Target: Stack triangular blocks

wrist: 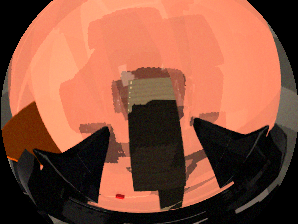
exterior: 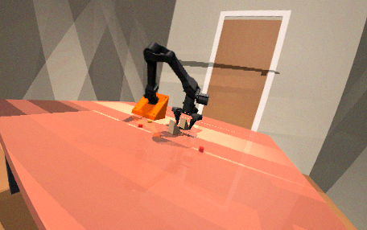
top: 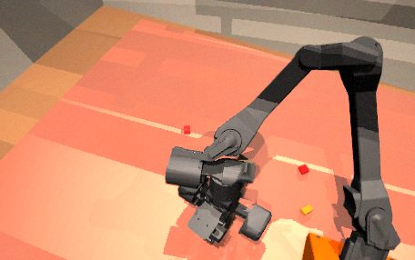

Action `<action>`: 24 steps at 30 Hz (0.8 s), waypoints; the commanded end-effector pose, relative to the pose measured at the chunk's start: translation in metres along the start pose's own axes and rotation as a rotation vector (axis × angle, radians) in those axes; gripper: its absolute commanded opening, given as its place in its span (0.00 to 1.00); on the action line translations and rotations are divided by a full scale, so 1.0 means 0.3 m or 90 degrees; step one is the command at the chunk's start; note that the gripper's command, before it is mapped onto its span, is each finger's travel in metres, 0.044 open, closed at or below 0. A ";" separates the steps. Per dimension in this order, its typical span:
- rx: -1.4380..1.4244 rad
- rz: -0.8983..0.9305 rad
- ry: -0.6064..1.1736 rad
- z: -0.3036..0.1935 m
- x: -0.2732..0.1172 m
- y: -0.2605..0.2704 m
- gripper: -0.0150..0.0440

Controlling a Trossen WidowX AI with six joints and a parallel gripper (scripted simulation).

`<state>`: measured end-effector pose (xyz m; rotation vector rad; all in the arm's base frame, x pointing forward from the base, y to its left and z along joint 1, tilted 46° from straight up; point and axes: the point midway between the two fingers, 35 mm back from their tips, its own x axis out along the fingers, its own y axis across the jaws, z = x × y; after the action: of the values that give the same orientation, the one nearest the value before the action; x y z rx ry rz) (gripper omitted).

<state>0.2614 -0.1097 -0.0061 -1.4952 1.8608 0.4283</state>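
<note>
My gripper is open, its fingers apart on either side of one tan triangular block. In the wrist view this block shows a lit tan strip and a large shaded face, with gaps to both fingers. The other triangular block stands beside it, on the side toward the exterior camera, and is mostly hidden in the wrist view. The two blocks are not joined as a square. Whether they touch is unclear. In the top view the arm hides nearly all of both.
One red cube lies beyond the gripper. Another red cube and a yellow block lie nearer the orange base.
</note>
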 end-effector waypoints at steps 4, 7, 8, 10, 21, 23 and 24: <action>0.001 -0.002 -0.004 0.004 -0.187 -0.001 1.00; 0.001 -0.002 -0.003 0.003 -0.197 0.000 1.00; 0.001 -0.002 -0.003 0.003 -0.197 0.000 1.00; -0.004 -0.006 -0.003 0.010 -0.177 -0.003 1.00; -0.007 0.072 -0.230 -0.123 -0.177 0.005 1.00; -0.006 0.060 -0.314 -0.175 -0.192 0.004 1.00; -0.005 0.046 -0.354 -0.202 -0.203 0.003 1.00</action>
<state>0.2527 -0.0971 0.0562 -1.2127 1.6447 0.7287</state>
